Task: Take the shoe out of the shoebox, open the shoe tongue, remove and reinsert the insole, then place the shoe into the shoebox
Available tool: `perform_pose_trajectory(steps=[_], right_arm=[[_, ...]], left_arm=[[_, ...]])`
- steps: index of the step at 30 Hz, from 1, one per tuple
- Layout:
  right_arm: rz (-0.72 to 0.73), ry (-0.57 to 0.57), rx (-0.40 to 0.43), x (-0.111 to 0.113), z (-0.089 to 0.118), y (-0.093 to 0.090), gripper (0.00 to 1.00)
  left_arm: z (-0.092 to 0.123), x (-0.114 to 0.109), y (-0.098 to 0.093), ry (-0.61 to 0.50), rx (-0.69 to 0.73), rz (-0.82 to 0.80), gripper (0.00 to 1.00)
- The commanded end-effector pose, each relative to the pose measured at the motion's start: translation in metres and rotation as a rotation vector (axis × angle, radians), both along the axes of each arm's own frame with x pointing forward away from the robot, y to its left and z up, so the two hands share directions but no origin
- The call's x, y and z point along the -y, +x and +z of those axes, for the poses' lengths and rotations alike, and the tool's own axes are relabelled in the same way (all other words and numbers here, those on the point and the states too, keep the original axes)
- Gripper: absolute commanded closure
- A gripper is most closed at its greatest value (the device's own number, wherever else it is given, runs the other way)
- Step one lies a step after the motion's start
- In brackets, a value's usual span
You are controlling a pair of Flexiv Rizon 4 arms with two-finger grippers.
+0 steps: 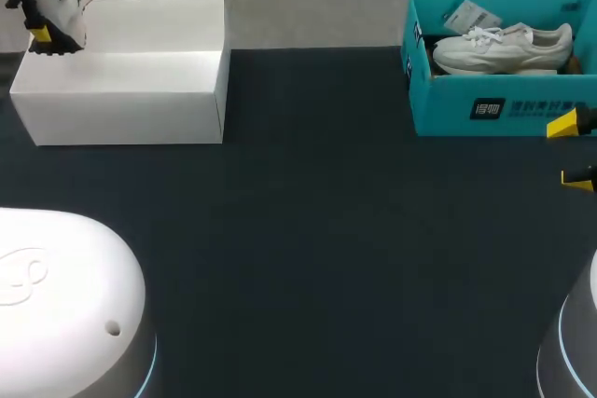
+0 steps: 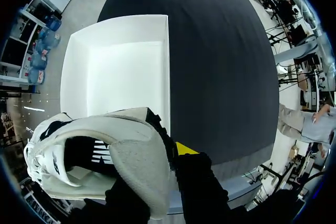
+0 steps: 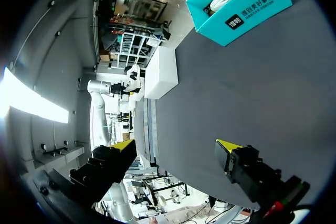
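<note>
**Stock on your table: two boxes, two shoes, two grippers**

1. White-and-black shoe (image 2: 100, 156). Your left gripper (image 2: 173, 153) has it clamped at the heel end and lifted over the left end of the white shoebox. One yellow fingertip (image 2: 184, 148) shows against the outside of the heel; the other is hidden by the shoe. The opening faces the wrist camera. Its lining is dark with white marks that you cannot read.

2. White shoebox (image 1: 121, 72). It sits lidless at the far left of the dark table (image 1: 308, 230). You will see no print on its walls from any view.

3. Teal shoebox (image 1: 504, 109). It sits lidless at the far right, well apart from the white one. The near wall carries a dark label patch with white characters and a line of dark print beside it.

4. White sneaker (image 1: 504, 44). It lies on its side inside the teal shoebox with the laces showing. A paper tag (image 1: 471, 16) rests in the box behind it, its print too small to read.

5. Right gripper (image 3: 176, 145). It hangs over bare table just in front of the teal shoebox. Its fingers are spread wide with nothing between them.
</note>
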State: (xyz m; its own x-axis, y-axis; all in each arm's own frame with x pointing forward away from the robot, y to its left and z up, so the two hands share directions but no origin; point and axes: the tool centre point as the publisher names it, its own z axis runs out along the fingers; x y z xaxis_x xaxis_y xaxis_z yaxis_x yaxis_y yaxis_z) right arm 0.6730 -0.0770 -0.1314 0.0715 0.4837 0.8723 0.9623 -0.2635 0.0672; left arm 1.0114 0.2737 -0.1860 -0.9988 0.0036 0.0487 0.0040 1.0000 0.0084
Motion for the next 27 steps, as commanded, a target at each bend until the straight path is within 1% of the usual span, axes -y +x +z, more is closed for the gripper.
perform_pose_trajectory(steps=[1,2,4,5,6,7,8,9,10,11,13,14,27], right_arm=[[-0.031,-0.005,0.014,0.0,0.001,-0.01,0.0],[-0.031,-0.005,0.014,0.0,0.001,-0.01,0.0],[-0.031,-0.005,0.014,0.0,0.001,-0.01,0.0],[-0.031,-0.005,0.014,0.0,0.001,-0.01,0.0],[-0.031,-0.005,0.014,0.0,0.001,-0.01,0.0],[-0.031,-0.005,0.014,0.0,0.001,-0.01,0.0],[-0.031,-0.005,0.014,0.0,0.001,-0.01,0.0],[-0.031,-0.005,0.014,0.0,0.001,-0.01,0.0],[-0.031,-0.005,0.014,0.0,0.001,-0.01,0.0],[-0.031,-0.005,0.014,0.0,0.001,-0.01,0.0],[-0.031,-0.005,0.014,0.0,0.001,-0.01,0.0],[-0.031,-0.005,0.014,0.0,0.001,-0.01,0.0],[-0.031,-0.005,0.014,0.0,0.001,-0.01,0.0]], left_arm=[[0.003,-0.011,-0.003,-0.004,-0.028,-0.113,1.0],[0.003,-0.014,-0.002,0.019,-0.044,-0.208,1.0],[0.003,-0.022,0.0,0.014,-0.069,-0.323,1.0],[0.003,-0.025,0.001,0.055,-0.08,-0.422,1.0],[0.002,-0.029,0.003,0.056,-0.08,-0.443,1.0],[0.003,-0.033,0.006,0.068,-0.085,-0.508,1.0],[0.002,-0.037,0.006,0.069,-0.109,-0.615,1.0],[0.002,-0.041,0.008,0.084,-0.109,-0.657,1.0],[0.002,-0.044,0.007,0.102,-0.109,-0.77,1.0],[0.002,-0.049,0.005,0.076,-0.102,-0.879,1.0],[0.004,-0.058,0.01,0.009,-0.095,-1.05,1.0],[0.006,-0.06,0.016,-0.017,-0.101,-1.081,1.0],[0.006,-0.06,0.016,-0.017,-0.101,-1.081,1.0]])
